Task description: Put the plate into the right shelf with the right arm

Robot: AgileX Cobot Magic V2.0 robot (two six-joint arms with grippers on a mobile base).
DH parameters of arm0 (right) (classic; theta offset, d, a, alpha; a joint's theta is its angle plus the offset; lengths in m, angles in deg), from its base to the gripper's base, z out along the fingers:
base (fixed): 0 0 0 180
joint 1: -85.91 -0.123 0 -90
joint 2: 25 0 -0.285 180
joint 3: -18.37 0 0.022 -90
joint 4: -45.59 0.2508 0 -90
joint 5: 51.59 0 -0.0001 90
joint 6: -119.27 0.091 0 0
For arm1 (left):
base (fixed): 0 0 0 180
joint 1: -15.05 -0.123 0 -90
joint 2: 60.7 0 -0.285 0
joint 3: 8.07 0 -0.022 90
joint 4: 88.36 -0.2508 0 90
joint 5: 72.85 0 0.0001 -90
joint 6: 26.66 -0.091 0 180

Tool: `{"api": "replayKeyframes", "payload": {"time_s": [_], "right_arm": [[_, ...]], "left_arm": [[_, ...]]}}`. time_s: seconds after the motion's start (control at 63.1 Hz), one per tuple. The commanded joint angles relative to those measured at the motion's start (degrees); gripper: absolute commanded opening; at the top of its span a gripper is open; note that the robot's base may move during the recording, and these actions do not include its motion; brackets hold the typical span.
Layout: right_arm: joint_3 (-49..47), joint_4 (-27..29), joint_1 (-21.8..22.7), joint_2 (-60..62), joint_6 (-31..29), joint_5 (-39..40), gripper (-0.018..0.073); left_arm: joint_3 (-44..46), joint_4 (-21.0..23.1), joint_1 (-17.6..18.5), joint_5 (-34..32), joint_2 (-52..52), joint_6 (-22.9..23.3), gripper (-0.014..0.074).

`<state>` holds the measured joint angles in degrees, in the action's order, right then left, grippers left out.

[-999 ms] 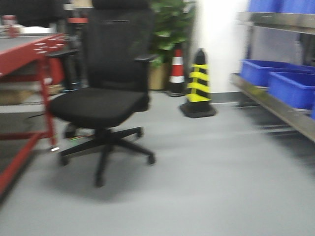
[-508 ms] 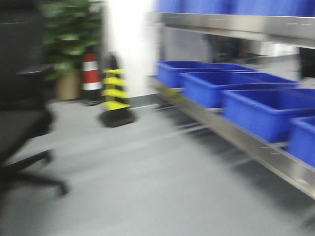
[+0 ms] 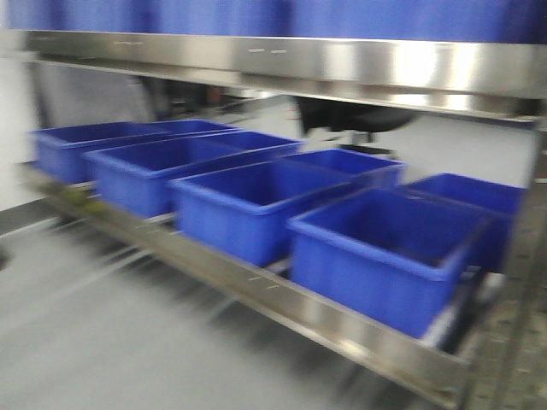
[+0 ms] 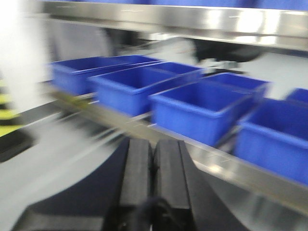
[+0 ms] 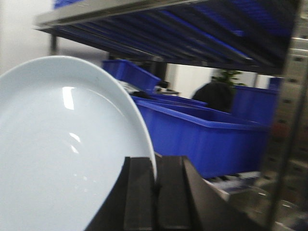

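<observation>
The plate [image 5: 67,144] is riding clamped by its rim in the right claw [image 5: 155,168], facing the shelf [image 3: 256,286] and its blue bins [image 3: 376,273] but not yet resting there. Pickup is appearing complete, with placement remaining. The left claw [image 4: 153,154] is hanging pinched together, empty.

Right pincer [image 5: 155,166] at bottom centre of frame, both black fingers [image 5: 139,192] pressed together with the plate rim pinched between them. Plate [image 5: 62,159] is white, glossy, standing on edge, and fills the left half of the frame. Soft highlights on its face. Behind it, blue bins [image 5: 202,144] sit in a row on the lower level of the shelf [image 5: 144,19], whose steel upper level runs across the top of the frame. Perforated steel upright [image 5: 288,120] at right edge. Far background, centre-right: green plant [image 5: 228,76] above a dark rounded shape [image 5: 216,96], too blurred to identify.
</observation>
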<state>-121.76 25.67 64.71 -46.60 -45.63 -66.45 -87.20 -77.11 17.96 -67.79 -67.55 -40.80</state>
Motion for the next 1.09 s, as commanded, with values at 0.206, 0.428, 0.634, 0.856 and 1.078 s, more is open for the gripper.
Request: {"api": "replayKeyframes", "payload": {"time_s": [0.206,0.428,0.634,0.856,1.078], "right_arm": [[-1.49,-1.04,0.18,-0.7,-0.13,4.99,0.0051],[-1.49,-1.04,0.18,-0.7,-0.13,4.99,0.0051],[-1.49,-1.04,0.18,-0.7,-0.13,4.99,0.0051],[-1.49,-1.04,0.24,-0.7,-0.13,4.99,0.0051],[-1.49,-1.04,0.24,-0.7,-0.13,4.99,0.0051]], "left_arm": [[-0.47,0.22,0.07,-4.73,0.69,0.14,-0.0047],[-0.47,0.22,0.07,-4.73,0.69,0.14,-0.0047],[-0.47,0.22,0.07,-4.73,0.69,0.14,-0.0047],[-0.47,0.22,0.07,-4.73,0.69,0.14,-0.0047],[-0.47,0.22,0.07,-4.73,0.69,0.14,-0.0047]]}}
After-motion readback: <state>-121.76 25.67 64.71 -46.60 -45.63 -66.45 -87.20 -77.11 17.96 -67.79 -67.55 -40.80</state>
